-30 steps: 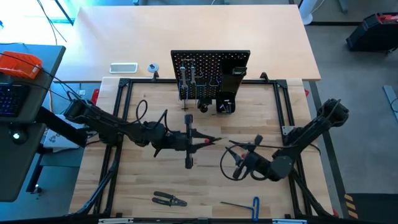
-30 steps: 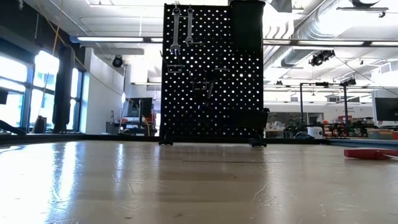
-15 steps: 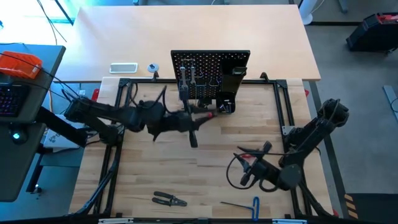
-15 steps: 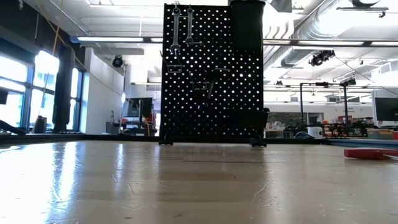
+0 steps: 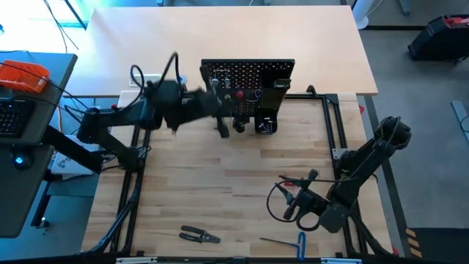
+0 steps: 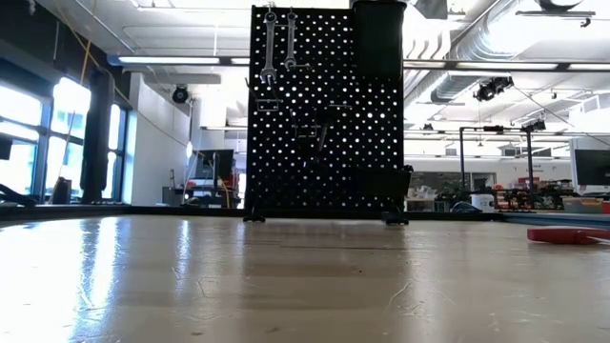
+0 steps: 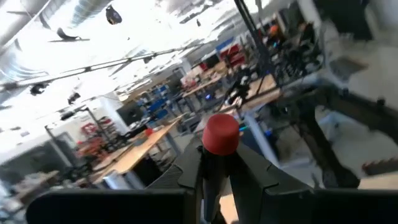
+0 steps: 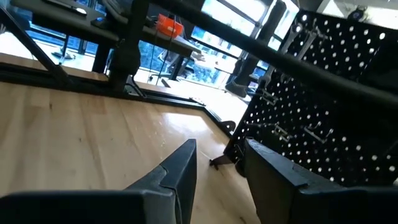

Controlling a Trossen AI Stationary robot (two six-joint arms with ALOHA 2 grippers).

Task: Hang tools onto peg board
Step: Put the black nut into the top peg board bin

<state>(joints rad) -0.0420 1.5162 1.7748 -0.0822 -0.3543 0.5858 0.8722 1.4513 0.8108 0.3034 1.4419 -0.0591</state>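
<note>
High view: the left gripper (image 5: 223,103) is being held up against the front of the peg board (image 5: 248,89), its fingers clamped on the red-handled screwdriver (image 5: 237,95), whose red end is showing just beyond the gripper, against the panel. A dark part of this gripper is also showing below. The right gripper (image 5: 292,205) is being kept low over the wooden table (image 5: 220,191), well apart from the board, with its 2 fingers parted and nothing between them. The black-handled pliers (image 5: 199,235) are lying well to the left of this gripper, near the table's front edge, and the blue-handled hex key (image 5: 287,239) is lying just in front of it.

Low view: the peg board is being shown upright at the far side of the table, with 2 silver wrenches (image 6: 278,43) hanging near its top. Neither gripper is being shown here.

Left wrist view: the screwdriver's red handle is being pinched between the 2 dark fingers (image 7: 255,177), its round end pointing away from the wrist.

Right wrist view: the right gripper's fingers (image 8: 180,168) are being held apart and empty above the table, the peg board standing ahead of them.
</note>
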